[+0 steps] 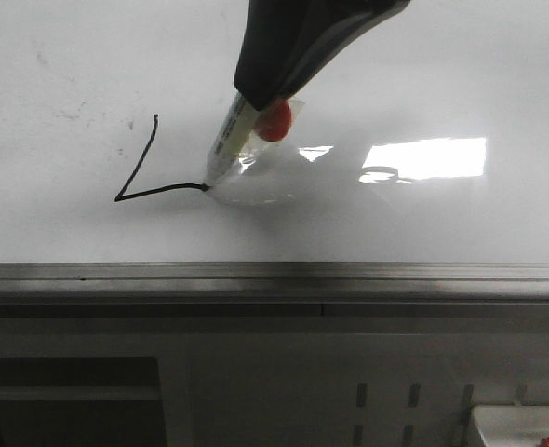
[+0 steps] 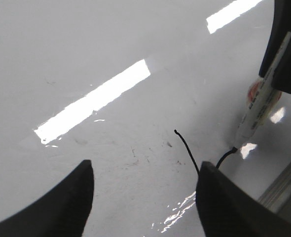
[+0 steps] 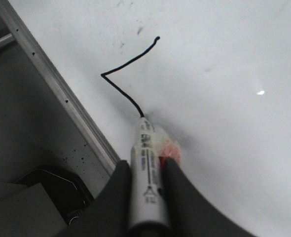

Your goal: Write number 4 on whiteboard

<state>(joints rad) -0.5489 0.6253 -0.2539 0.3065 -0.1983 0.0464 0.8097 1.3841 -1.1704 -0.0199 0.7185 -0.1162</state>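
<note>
At the left, the left gripper [image 2: 143,197] is hovering over the whiteboard [image 1: 60,56] with its jaws spread apart and gripping nothing. Just right of it, the number 4 [image 1: 144,177] is taking shape near the board's lower grey edge: so far only a slanted stroke and part of the horizontal bar are showing. Further right, the right gripper [image 3: 148,170] is clamping a marker [image 1: 226,149] by its upper barrel, the tip touching the end of the bar. The marker is looking light and stiff, its smooth plastic likely slippery, so a firm mid-barrel hold seems wise; the glossy board is probably rigid and smudging easily.
</note>
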